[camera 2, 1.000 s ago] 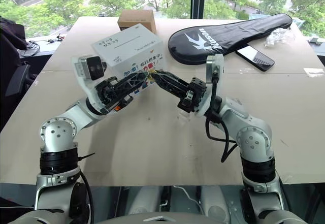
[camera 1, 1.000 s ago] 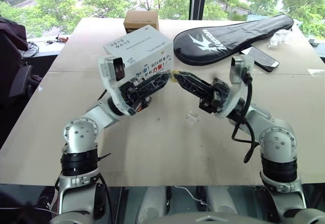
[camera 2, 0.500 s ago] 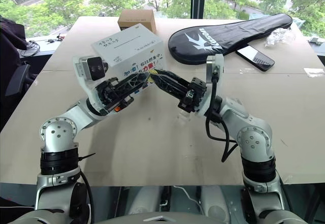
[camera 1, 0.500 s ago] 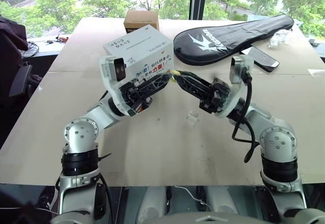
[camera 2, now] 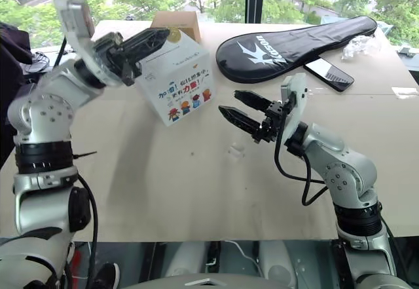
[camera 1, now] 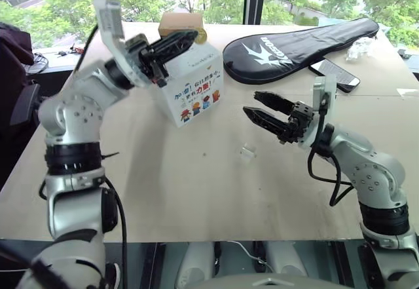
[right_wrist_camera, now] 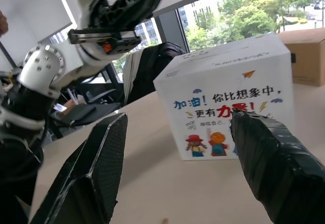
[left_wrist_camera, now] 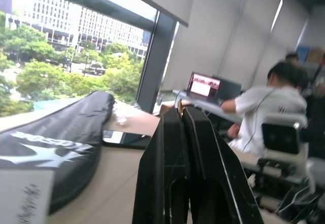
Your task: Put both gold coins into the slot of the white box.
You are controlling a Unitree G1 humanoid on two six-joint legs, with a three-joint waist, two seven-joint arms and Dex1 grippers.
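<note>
Left pincer (camera 1: pixel 194 36) raised above the white box (camera 1: pixel 191 79) on the table (camera 1: pixel 196 184), clamped on a gold coin (camera 1: pixel 201 36). Right pincer (camera 1: pixel 256 104) held low beside the box, fingers spread, nothing between them.

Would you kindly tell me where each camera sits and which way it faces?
Head views: from the robot's head, forward and down over the table; both arms show, left pincer holding a gold coin above the white box, right pincer open.
Left wrist view: along its shut fingers, toward the black racket bag, a seated person.
Right wrist view: between its open fingers, facing the box.
Shared: box, bag, coin.
</note>
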